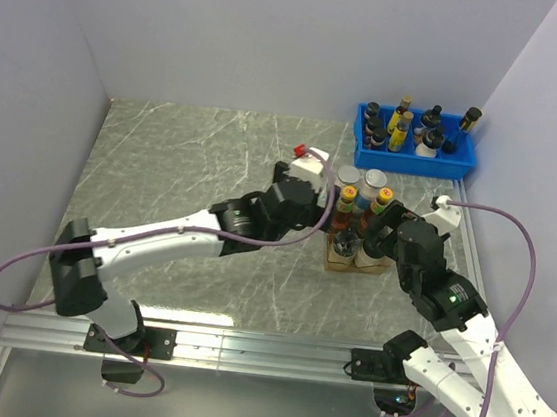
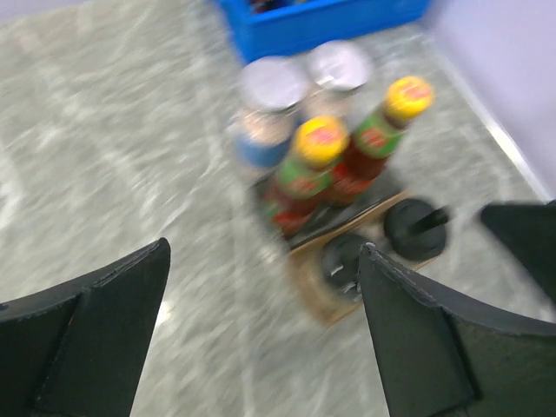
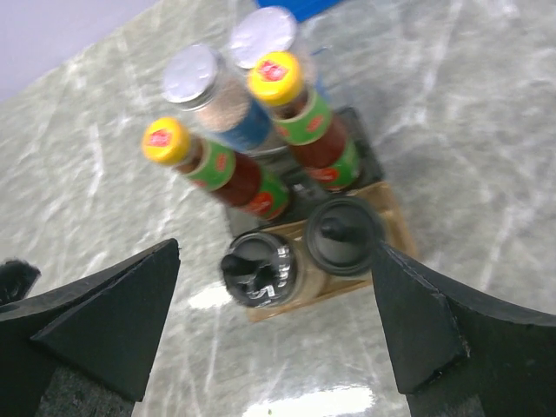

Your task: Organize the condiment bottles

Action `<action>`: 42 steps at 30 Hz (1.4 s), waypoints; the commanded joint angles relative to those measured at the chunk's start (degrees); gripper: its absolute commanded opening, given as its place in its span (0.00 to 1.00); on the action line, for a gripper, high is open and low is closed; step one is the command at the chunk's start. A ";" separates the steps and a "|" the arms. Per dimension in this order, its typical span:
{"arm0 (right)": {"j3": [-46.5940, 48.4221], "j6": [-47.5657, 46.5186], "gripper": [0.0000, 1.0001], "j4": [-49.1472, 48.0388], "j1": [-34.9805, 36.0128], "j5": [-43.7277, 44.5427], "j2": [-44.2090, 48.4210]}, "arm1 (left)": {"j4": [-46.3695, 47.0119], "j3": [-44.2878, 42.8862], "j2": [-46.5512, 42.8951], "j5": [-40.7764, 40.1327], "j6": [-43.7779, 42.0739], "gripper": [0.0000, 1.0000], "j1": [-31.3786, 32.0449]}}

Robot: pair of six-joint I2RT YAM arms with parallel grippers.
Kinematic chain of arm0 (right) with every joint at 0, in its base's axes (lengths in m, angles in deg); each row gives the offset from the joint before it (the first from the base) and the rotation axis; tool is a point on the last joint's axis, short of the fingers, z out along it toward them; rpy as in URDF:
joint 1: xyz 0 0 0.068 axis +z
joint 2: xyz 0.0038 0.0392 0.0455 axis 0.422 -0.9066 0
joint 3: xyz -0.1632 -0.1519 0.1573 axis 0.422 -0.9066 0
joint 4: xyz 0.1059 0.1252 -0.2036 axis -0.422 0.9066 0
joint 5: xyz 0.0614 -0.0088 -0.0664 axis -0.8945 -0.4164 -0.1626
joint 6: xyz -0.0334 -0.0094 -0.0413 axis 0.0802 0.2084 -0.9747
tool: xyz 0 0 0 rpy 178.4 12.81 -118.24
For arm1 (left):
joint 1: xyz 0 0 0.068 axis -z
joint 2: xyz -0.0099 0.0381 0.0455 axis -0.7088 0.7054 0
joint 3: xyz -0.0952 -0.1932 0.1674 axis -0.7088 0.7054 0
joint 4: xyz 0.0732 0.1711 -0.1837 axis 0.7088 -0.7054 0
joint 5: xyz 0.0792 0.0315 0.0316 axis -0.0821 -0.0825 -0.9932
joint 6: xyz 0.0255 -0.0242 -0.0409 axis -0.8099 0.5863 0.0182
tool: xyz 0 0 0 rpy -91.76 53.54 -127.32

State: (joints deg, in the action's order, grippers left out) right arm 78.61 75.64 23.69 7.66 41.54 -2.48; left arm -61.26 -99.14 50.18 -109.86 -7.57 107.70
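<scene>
The left gripper (image 2: 261, 339) and the right gripper (image 3: 278, 343) are both spread wide, holding nothing, close to the condiment bottles (image 3: 313, 139) in a wooden rack (image 3: 395, 219).

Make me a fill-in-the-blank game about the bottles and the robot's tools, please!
The two sauce bottles have ___ caps.
The two jars have ___ lids.
The bin behind them is ___.
The left tool and the right tool are both ___, holding nothing.
Missing words: yellow, silver, blue, open.
</scene>
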 commanded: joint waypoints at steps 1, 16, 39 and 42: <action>-1.95 -3.17 0.97 -6.83 -0.45 -5.54 0.90 | -7.49 3.02 -8.75 -7.76 5.05 0.95 -0.60; -18.02 -6.45 1.00 -34.16 -0.37 -23.13 4.50 | -13.03 17.08 -41.18 -3.91 2.33 0.99 -1.13; -31.49 -5.56 1.00 -30.23 -0.45 -3.36 36.85 | -15.85 20.52 -55.96 -1.70 2.85 0.99 -1.13; -31.49 -5.56 1.00 -29.44 -0.45 -3.35 37.82 | -16.29 19.82 -55.09 -1.70 3.03 0.99 -1.13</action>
State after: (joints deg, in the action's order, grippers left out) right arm 46.74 70.85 -7.15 7.44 35.80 34.28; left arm -77.67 -78.88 -5.62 -112.29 -4.07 106.72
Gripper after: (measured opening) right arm 0.996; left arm 0.994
